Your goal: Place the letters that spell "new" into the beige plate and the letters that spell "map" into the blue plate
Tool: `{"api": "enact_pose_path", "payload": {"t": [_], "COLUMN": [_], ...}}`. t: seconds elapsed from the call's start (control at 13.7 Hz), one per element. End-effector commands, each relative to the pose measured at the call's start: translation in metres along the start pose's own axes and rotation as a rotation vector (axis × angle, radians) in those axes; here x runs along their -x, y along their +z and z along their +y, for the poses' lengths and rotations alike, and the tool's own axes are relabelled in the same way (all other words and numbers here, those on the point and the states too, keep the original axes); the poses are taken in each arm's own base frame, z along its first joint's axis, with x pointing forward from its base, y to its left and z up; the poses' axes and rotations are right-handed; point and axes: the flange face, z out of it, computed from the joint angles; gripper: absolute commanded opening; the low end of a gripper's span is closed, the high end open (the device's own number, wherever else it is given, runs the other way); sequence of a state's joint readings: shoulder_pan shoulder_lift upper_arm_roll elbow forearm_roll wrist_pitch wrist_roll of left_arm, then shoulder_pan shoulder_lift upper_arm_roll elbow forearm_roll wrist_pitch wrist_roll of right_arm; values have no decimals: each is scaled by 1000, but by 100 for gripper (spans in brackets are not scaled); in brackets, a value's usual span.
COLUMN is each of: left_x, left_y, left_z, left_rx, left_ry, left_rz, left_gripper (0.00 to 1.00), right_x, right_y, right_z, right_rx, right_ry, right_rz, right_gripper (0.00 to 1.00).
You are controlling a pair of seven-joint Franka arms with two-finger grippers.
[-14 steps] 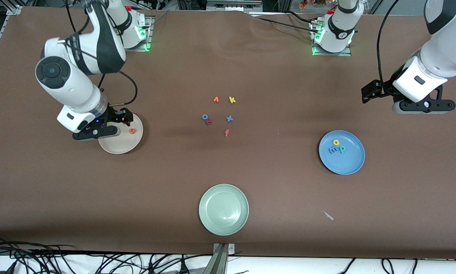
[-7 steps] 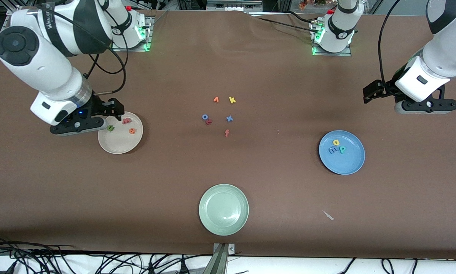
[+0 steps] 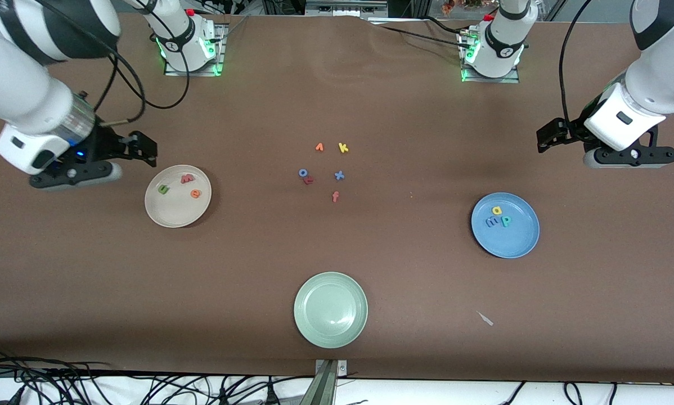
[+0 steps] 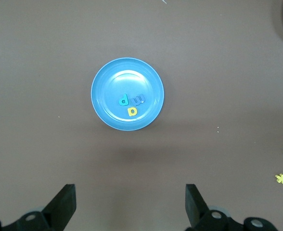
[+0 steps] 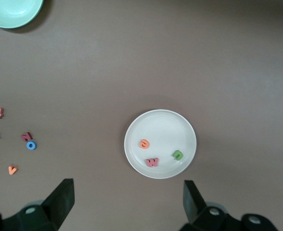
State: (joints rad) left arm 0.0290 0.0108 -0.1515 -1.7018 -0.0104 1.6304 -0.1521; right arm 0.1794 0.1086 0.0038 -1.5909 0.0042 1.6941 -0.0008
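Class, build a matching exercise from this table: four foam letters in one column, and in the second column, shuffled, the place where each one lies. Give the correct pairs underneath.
Column one
1. green n
2. teal p
3. yellow k
4. orange e

Column two
A. on the bare table, among the loose letters in the middle
B. in the blue plate, beside the lavender-blue m
C. in the beige plate, at the side toward the right arm's end of the table
D. in the beige plate, at the side toward the loose letters

Pairs: 1-C, 2-B, 3-A, 4-D
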Motion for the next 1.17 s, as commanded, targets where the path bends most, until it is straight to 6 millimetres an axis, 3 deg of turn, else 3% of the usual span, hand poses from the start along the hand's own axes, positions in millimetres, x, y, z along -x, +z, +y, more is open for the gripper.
{"api": "enact_pose_path", "payload": {"t": [0.0,0.44,0.66,0.95,1.1], "left_x": [4,4,4,5,5], "left_y": [-8,-7,-6,-6,-7], "left_z": [-4,-3,-2,1,2], "left_rx": [13,13,13,12,12], "left_ry": [14,14,4,11,12], "left_rz": [-1,2,-2,-3,-1], "left_gripper": [100,100,100,100,100], "right_x": [13,15,17,28,29], "right_y": [-16,-20,-22,-22,-25], "right_z": [11,9,19,73,84], "right_rx": [8,5,-2,-56,-56], "right_ry": [-4,0,18,111,122], "right_rz": [-1,-24,-24,-62,-55], "right_gripper": [100,100,100,100,100]}}
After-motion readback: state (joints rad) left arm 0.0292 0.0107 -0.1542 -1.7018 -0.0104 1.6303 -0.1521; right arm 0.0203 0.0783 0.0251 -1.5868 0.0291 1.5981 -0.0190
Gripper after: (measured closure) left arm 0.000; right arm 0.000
